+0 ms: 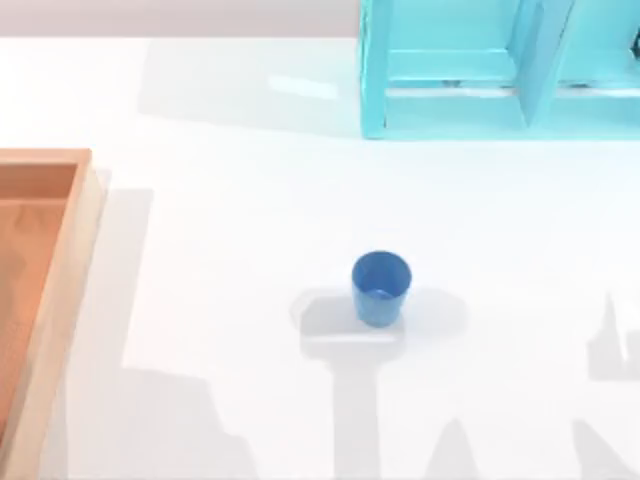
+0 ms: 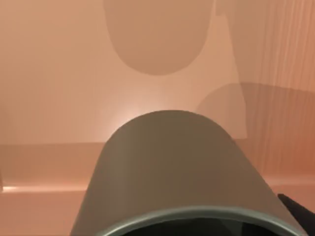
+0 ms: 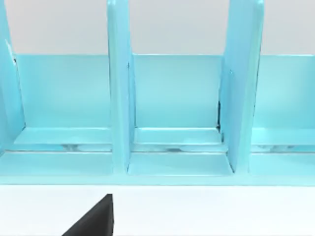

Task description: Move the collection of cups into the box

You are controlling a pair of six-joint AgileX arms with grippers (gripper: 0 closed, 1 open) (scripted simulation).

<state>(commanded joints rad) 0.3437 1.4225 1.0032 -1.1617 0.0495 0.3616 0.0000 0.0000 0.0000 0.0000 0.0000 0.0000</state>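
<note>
Over the box (image 2: 44, 98), your left gripper is carrying the olive cup (image 2: 167, 167), grip state untellable; the blue cup (image 1: 381, 286) is waiting at tabletop centre, three o'clock of it.

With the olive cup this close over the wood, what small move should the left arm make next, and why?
Probably lower slightly and let go: in the left wrist view the olive-green cup hangs close over the box floor. The blue cup stands on the table, waiting.

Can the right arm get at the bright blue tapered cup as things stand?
Probably yes. The bright blue tapered cup stands upright alone on the white table, apart from the light-blue shelf frame and the orange-brown wooden box; nothing stands beside it.
</note>
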